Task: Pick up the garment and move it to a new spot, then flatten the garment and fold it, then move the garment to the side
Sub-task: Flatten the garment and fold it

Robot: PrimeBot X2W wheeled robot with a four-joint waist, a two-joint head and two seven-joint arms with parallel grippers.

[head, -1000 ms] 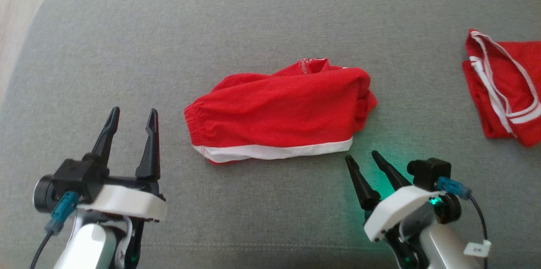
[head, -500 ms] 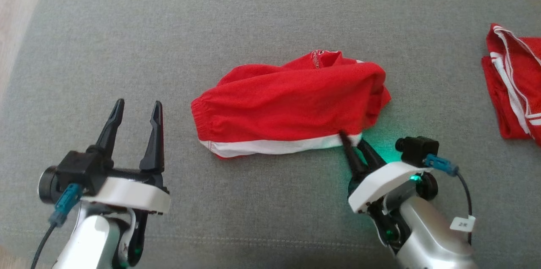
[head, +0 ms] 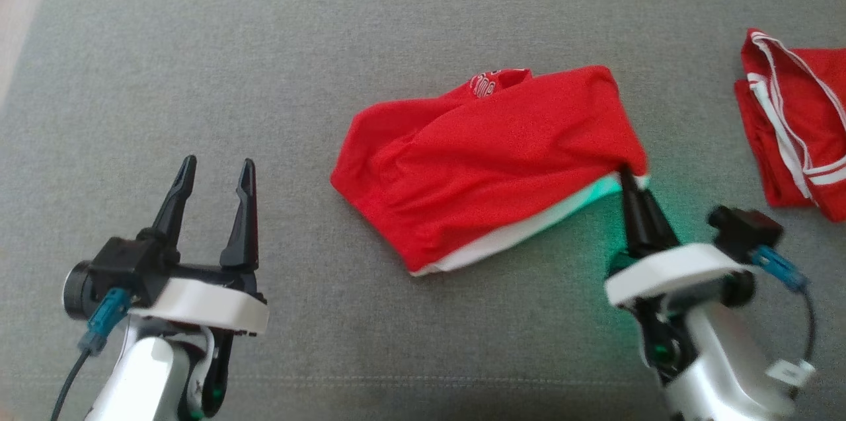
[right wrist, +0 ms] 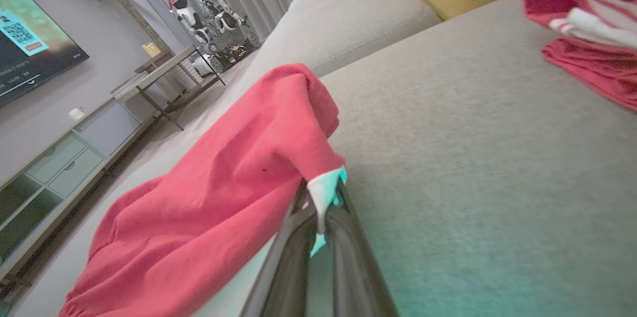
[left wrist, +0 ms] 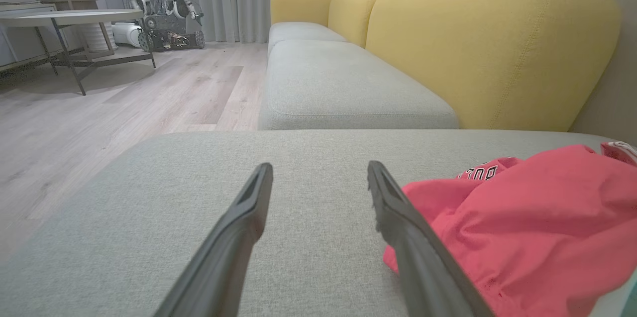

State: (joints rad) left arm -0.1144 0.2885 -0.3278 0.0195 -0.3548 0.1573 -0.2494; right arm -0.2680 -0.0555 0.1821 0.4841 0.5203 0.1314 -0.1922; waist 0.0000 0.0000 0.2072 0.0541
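The garment (head: 489, 156) is a pair of red shorts with a white hem, crumpled on the grey sofa cushion (head: 264, 64). My right gripper (head: 628, 178) is shut on the white-edged right corner and holds that corner raised; in the right wrist view the white hem (right wrist: 322, 192) is pinched between the closed fingers and the red cloth (right wrist: 224, 187) drapes away to the left. My left gripper (head: 213, 168) stands open over bare cushion, left of the garment and not touching it. In the left wrist view the red cloth (left wrist: 522, 227) lies just right of the right finger (left wrist: 398, 217).
A second red garment with white stripes (head: 796, 130) lies at the cushion's right edge, also in the right wrist view (right wrist: 587, 23). Beyond are a yellow-backed sofa (left wrist: 487, 48), wooden floor (left wrist: 124, 108), a table (left wrist: 69, 18) and a parked robot (left wrist: 159, 3).
My right gripper moved up to the hem, closed on its right corner and dragged it up and to the right, pulling the shorts askew. The head camera shifted. The left gripper stayed put.
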